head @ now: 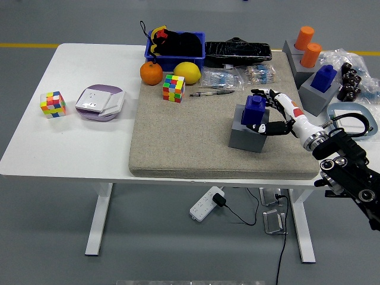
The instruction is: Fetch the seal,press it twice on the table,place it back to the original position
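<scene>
— What sits at the left end of the white table [35,148]?

— A multicoloured cube [52,104] near the left edge, and just right of it a flat lilac-and-white box [100,102]. Both lie on the bare tabletop, apart from the beige mat [184,142] that covers the middle and right of the table.

— And the containers?

— At the mat's far edge stands a blue bin [176,57] holding dark items with a bit of yellow and red among them; what they are I cannot tell. In front of it lie an orange [151,73] and a lemon [186,72], with a second multicoloured cube [173,88] just near of them. A pen [211,92] and clear packets [221,78] lie to the right, and a black wrapped bundle [237,52] sits at the far edge.

— Where is the seal?

— The blue seal [256,111] stands upright in its grey holder [248,132] on the right part of the mat. The right hand [278,114] comes in from the right, fingers wrapped around the seal's sides, gripping it.

— Anything further right?

— A grey block [319,96] carrying another blue seal [325,78], and a far grey stand [297,64] with two orange cylinders [307,46] set in it.
</scene>
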You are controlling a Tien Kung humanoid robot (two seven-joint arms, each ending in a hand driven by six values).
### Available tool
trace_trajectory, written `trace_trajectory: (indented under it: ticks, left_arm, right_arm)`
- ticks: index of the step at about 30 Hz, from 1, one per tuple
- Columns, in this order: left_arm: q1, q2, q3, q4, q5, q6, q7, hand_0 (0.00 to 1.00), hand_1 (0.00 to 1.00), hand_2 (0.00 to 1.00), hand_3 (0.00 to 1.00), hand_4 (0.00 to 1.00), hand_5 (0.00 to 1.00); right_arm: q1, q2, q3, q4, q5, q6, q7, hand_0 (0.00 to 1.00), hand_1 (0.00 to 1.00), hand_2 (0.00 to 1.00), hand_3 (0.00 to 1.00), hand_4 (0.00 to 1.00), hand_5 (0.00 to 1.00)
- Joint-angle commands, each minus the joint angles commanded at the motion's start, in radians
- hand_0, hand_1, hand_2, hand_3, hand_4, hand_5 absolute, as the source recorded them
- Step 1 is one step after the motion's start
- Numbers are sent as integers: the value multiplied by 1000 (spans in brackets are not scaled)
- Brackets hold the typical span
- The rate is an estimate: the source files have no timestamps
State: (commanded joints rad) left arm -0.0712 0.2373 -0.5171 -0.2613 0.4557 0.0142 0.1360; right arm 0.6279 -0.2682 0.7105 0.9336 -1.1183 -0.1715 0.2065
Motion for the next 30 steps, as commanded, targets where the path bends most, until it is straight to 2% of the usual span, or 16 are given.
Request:
trace_trajectory:
  ticks: [4, 5, 10, 11, 21, 30]
  left_arm:
    - [1, -1, 1, 0, -1, 0, 0, 719, 693, 684, 720, 645, 237]
    - [1, -1, 0, 0, 0, 0, 0, 719, 693, 683, 720, 645, 237]
    - [-1, -1, -3, -1, 1, 0, -1, 719, 693, 683, 720, 645, 237]
    - [-1, -1, -3, -1, 0, 0, -1, 719, 693, 684, 720, 645, 236]
    - [1, -1, -5, 0, 3, 0, 0, 719, 693, 683, 721, 644, 235]
    - [6, 0, -6, 1, 2, -1, 0, 719, 693, 682, 720, 645, 237]
  right_arm:
    - [-1, 0, 3, 4, 2, 25, -10, 998, 970, 950, 985, 998, 368]
    - [-1, -1, 3, 4, 3, 29, -12, 998, 998, 990, 998, 998, 479]
    - [-4, -2, 8, 9, 1, 31, -16, 998, 998, 990, 998, 998, 479]
    - [-5, -2, 11, 11, 0, 31, -18, 998, 998, 998, 998, 998, 560]
    - [-26, -27, 55, 38, -23, 42, -28, 998, 998, 998, 998, 998, 565]
    - [-69, -68, 160, 62, -60, 56, -44, 998, 998, 998, 998, 998, 565]
